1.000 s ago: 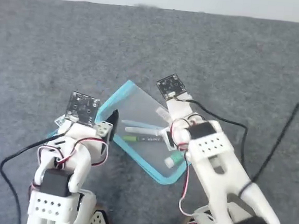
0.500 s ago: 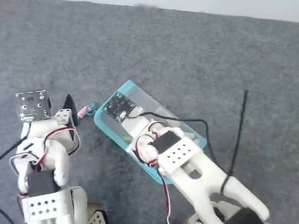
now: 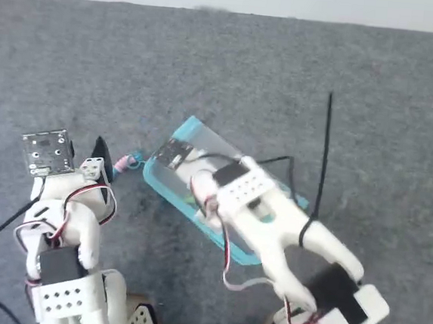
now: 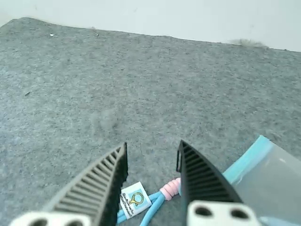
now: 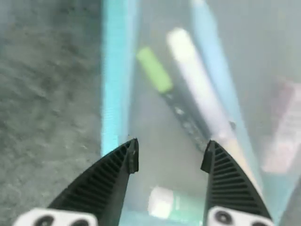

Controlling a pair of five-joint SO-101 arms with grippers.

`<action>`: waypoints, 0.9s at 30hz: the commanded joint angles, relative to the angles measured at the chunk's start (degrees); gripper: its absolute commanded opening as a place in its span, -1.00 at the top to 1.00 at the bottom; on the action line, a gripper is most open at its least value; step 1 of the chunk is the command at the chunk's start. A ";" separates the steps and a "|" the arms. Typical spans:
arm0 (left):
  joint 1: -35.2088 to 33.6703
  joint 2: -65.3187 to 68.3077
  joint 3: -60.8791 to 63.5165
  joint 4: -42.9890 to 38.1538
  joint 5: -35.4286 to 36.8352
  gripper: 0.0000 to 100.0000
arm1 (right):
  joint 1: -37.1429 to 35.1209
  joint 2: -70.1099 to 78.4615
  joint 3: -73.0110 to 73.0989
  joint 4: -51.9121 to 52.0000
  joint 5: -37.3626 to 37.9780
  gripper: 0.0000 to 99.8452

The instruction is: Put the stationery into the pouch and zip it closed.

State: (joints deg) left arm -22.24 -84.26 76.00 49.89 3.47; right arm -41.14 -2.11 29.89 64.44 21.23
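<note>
Overhead, the right arm (image 3: 272, 220) covers the pouch (image 3: 203, 140); grey mat (image 3: 323, 65) around.

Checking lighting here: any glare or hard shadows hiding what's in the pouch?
High view: even light, no hard shadows on the mat; the right arm, not glare, covers much of the pouch. Right wrist view: no hot spot on the clear wall, and the pens show through. Left wrist view: the zipper tag is evenly lit by the open left gripper.
</note>
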 commanded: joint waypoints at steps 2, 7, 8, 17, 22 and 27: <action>-0.26 -1.05 -3.03 -2.02 0.88 0.67 | -3.47 -3.91 -1.93 2.15 -3.25 0.55; -0.26 -1.05 -3.03 -2.02 0.88 0.67 | -12.70 -11.65 5.27 0.75 -3.43 0.55; -0.26 -1.05 -3.03 -2.02 0.88 0.67 | -13.23 -12.62 6.77 0.04 -3.43 0.55; -0.26 -1.05 -3.03 -1.93 0.88 0.67 | -12.53 -7.87 9.32 -3.30 -0.35 0.55; -0.26 -1.05 -3.03 -1.93 0.88 0.67 | -6.02 -2.86 8.18 -5.67 1.05 0.55; -0.26 -1.05 -3.03 -1.93 0.88 0.67 | 2.68 0.22 3.78 -2.77 1.41 0.55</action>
State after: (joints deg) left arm -22.24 -84.26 76.00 49.89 3.47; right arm -44.48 -3.43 36.57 60.48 21.76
